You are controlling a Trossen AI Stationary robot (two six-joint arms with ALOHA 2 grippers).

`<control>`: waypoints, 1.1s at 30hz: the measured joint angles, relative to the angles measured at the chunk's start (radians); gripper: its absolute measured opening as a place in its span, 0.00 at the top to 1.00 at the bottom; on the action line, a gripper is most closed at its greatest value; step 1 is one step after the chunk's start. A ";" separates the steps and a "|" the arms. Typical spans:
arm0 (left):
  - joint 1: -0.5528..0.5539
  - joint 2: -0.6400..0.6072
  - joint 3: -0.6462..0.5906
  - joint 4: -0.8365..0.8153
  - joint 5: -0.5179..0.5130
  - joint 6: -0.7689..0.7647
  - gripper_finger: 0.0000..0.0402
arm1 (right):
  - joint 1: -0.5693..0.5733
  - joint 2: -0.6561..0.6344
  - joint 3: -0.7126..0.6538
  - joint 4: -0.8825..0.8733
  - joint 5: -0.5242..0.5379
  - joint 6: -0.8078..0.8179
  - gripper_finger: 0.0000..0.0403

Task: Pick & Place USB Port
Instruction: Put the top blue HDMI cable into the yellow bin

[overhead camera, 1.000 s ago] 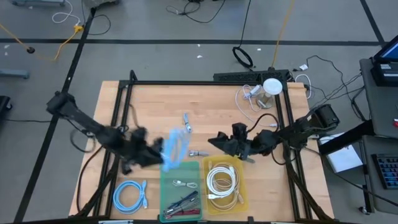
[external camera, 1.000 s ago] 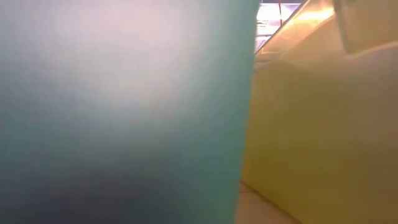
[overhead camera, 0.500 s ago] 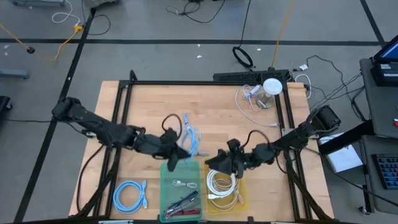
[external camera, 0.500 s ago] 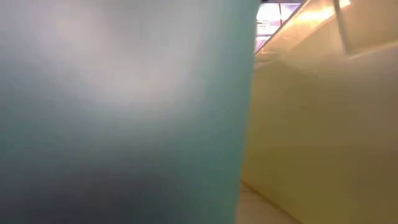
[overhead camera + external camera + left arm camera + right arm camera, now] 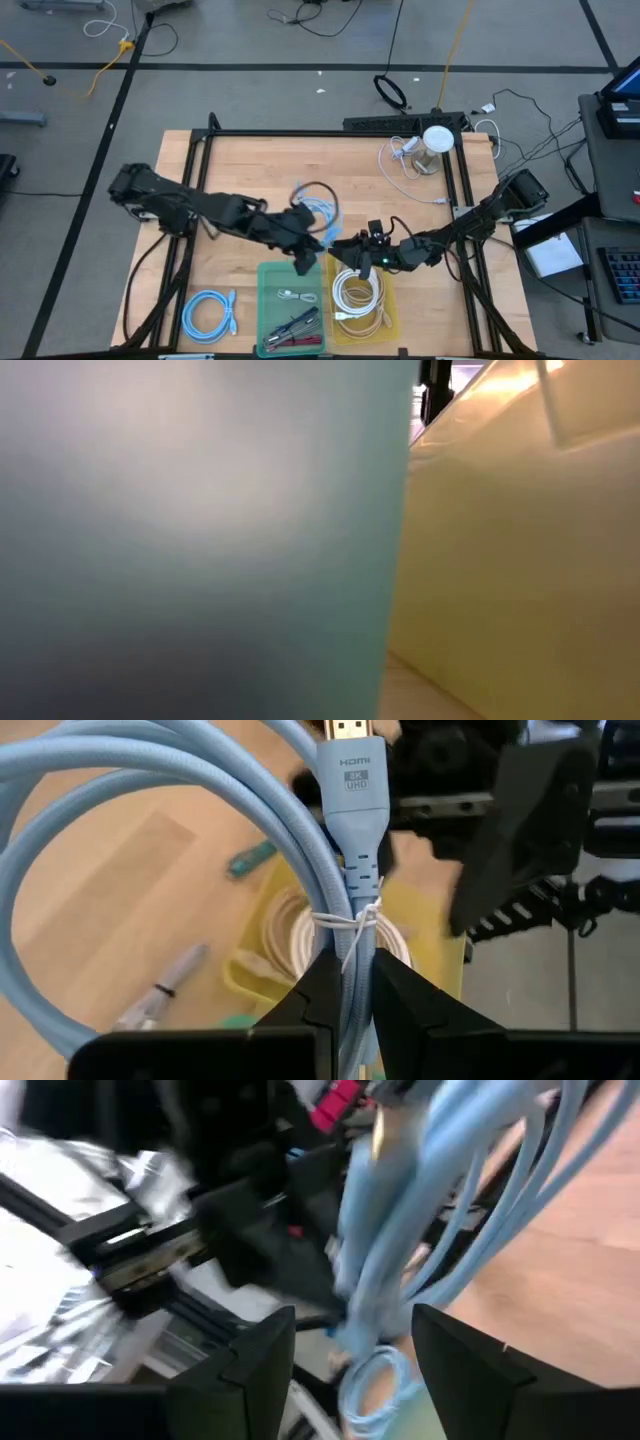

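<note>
Two bins sit side by side at the near edge of the wooden table (image 5: 250, 165). The green bin (image 5: 268, 300) holds a small white cable (image 5: 293, 295) and, nearer, a few red and dark tools. The yellow bin (image 5: 393, 310) to its right holds a coil of white cable (image 5: 355, 293). In the low view the walls of the two bins fill nearly everything, green on the left, yellow on the right.

The left gripper (image 5: 307, 242) reaches in from the left to just above the far edge of the green bin, its fingers (image 5: 320, 995) clamped on a coiled light-blue HDMI cable (image 5: 345, 850); the cable's plug reads HDMI and a white twist tie binds the coil. The cable is held off the table between the two grippers. The right gripper (image 5: 347, 258) is over the far left corner of the yellow bin, just beside the blue cable; its fingers (image 5: 460, 1350) are apart, with the cable hanging just past them.

A second light-blue coil (image 5: 210, 314) lies on the table left of the green bin. A white round object (image 5: 438, 138) with white cords stands at the far right corner. Grey floor with loose cables lies beyond the table, and a desk with a laptop stands at far right
</note>
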 joint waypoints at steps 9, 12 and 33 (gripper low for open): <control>-0.014 0.148 0.097 0.013 0.081 0.012 0.92 | -0.027 0.001 0.000 -0.020 0.015 0.008 0.48; -0.017 0.149 0.098 0.019 0.063 0.014 0.92 | -0.031 0.001 0.000 -0.015 0.011 0.022 0.50; -0.186 -0.065 0.099 -0.206 0.202 0.018 0.77 | 0.143 -0.042 0.000 -0.032 -0.290 0.405 0.93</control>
